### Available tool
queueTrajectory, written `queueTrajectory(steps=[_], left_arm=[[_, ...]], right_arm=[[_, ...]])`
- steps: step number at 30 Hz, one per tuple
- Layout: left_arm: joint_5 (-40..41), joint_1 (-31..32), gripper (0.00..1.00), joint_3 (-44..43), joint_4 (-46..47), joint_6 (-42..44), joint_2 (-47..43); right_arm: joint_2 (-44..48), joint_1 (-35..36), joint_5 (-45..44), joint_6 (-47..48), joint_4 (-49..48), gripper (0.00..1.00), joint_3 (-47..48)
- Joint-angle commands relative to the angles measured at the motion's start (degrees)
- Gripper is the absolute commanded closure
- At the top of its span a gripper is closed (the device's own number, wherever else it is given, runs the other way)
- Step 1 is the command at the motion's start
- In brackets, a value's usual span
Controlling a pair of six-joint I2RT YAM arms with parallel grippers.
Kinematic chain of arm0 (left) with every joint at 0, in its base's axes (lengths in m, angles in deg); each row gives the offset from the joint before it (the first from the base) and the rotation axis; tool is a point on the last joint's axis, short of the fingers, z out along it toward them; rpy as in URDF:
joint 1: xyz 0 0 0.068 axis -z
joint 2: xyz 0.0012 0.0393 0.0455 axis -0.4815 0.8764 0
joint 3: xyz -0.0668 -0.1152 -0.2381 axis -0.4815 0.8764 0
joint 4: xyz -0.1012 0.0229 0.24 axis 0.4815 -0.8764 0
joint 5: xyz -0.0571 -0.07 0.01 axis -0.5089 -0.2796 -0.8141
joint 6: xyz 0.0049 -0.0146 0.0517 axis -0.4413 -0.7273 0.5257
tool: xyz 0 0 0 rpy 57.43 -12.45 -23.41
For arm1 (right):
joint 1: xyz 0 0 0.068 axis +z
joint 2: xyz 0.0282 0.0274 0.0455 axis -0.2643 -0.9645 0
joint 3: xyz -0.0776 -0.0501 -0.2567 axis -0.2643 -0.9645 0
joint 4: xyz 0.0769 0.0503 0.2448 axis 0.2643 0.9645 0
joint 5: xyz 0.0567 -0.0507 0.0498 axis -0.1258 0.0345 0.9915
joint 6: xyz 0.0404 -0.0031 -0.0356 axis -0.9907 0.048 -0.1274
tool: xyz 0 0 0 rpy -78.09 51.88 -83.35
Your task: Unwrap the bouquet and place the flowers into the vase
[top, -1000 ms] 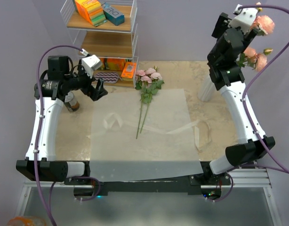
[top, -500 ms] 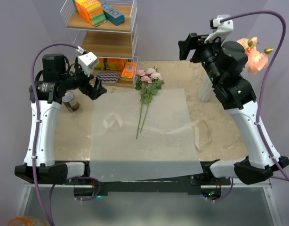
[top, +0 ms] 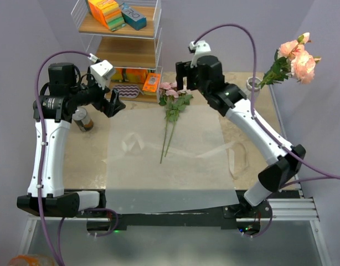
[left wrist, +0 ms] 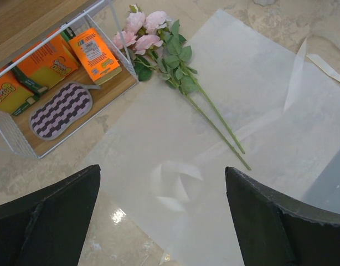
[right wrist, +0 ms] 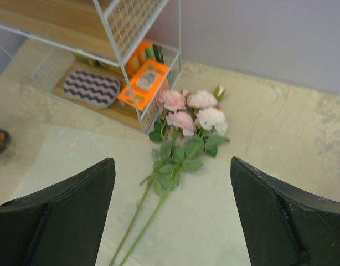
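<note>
- The wrapping is off. The paper (top: 175,172) lies flat across the middle of the bench (top: 84,160), and the ribbon (top: 236,155) trails loose by the paper's right edge.
- Part of the bunch is home. The vase (top: 252,85) stands at the far right corner of the bench, with only its rim showing behind the right arm. Pink rose heads (top: 297,55) lean out to the right above it.
- Two stems (top: 171,111) are left to go. They lie side by side on the far end of the paper, with their heads toward the far edge, just beside the foot of the wire shelf (top: 117,55). Their cut ends point toward the near edge.
- The right fingers (right wrist: 59,216) hover over those blooms, spread wide with nothing between them. The right wrist view looks at a slant toward the pink heads and leaves.
- The left fingers (left wrist: 48,216) hang above the far left part of the bench, near the small can (top: 84,119) and the paper's left edge. They are as wide apart as they go and hold nothing.
- By my reckoning the job is past halfway: the unwrapping is done and some flowers are in.
- What is left is to grip the last two stems, carry them to the far right corner, and feed the cut ends down into the vase.
- The heads sit tight against the shelf, so a grip lower down on the bare stems looks like the safer bet.
</note>
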Motion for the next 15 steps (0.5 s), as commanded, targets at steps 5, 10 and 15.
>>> queueTrajectory(steps=[5, 10, 15], left_arm=[[0.6, -0.5, 0.01, -0.8, 0.3, -1.3, -1.5], [1.2, -0.5, 0.01, 1.0, 1.0, -0.8, -2.1], [1.7, -0.5, 0.01, 3.1, 1.2, 0.1, -2.9]], right_arm=[[-6.7, 0.6, -8.0, -11.2, -3.4, 0.13, -6.3], [-14.0, 0.6, -5.1, -15.7, -4.1, 0.14, -8.3], [-22.4, 0.6, -4.1, -20.5, -4.9, 0.20, -8.3]])
